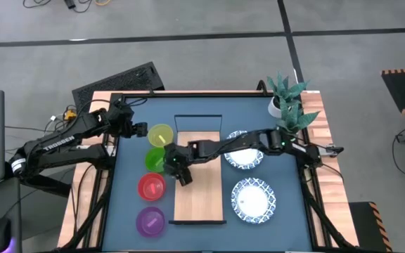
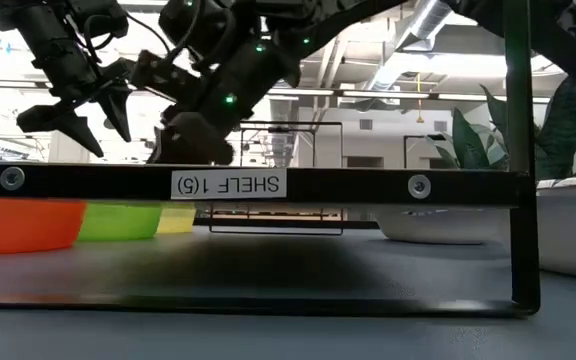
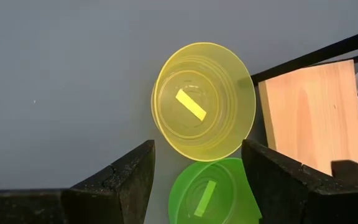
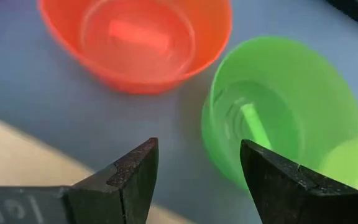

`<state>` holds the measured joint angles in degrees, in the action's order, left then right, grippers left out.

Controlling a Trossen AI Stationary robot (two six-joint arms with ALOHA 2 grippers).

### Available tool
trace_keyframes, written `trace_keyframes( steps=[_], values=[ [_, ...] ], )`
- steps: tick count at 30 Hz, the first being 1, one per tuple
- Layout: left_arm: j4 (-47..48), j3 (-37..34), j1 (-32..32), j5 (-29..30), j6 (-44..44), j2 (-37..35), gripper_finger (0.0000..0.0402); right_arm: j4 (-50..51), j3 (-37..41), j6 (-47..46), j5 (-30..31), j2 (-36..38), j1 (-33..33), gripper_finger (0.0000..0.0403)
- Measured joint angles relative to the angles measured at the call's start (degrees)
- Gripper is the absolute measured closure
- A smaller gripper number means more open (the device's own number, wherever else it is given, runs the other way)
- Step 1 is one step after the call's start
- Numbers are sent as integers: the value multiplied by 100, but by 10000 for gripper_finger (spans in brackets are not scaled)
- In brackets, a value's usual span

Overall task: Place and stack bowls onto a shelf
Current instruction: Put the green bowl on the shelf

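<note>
From above, the right gripper [image 1: 176, 169] is seen reaching across the shelf [image 1: 199, 197], just beside the green bowl [image 1: 155, 159]; the left gripper [image 1: 140, 130] hangs by the yellow bowl [image 1: 161, 135]. At table height little can be judged, perhaps. In the wrist views, both grippers are spread wide and empty, the red bowl [image 4: 138, 40] beyond the green.

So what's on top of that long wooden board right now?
No bowls yet. The light-wood shelf looks bare; only the right gripper, open, hangs over its left edge beside the green bowl. The arm hides a strip of board.
</note>
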<state>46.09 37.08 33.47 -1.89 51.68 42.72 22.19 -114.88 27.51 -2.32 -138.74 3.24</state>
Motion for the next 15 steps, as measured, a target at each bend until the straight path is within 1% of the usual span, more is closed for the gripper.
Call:
trace_keyframes(
  steps=[2,9,12,15],
  values=[
    [0,0,0,0,0,-2,178,100,-134,-4,212,-105,5,148],
    [-2,0,0,86,2,0,178,278,-382,138,377,-126,-42,152],
    [-2,0,0,154,0,0,178,331,-412,285,378,-124,-82,171],
    [-2,0,0,223,0,0,178,521,-412,542,376,-124,-89,201]
  ],
)
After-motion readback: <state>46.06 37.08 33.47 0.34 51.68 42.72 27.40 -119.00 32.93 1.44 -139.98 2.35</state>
